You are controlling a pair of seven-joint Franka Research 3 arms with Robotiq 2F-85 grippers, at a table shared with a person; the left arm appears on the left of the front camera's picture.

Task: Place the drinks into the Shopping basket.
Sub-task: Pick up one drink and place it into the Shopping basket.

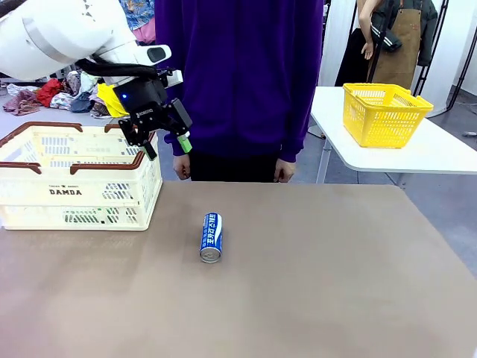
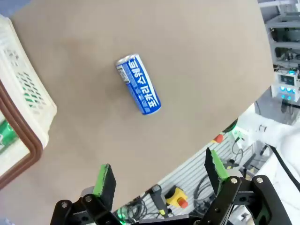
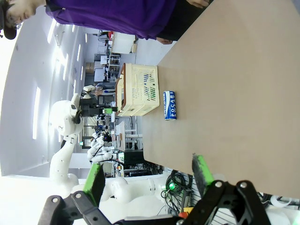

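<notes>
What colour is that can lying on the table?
Blue with white lettering and silver ends; the can shows best in the left wrist view.

Looks like a robotics lab staged as a shop: white robot arm (image 1: 67, 33) over a brown counter (image 1: 298, 283), cream perforated plastic Shopping basket (image 1: 74, 186), yellow mesh basket (image 1: 384, 112) on a white side table (image 1: 417, 153), heaped clothing (image 1: 52, 93) behind, control boxes with lit panels (image 2: 286, 86).
</notes>
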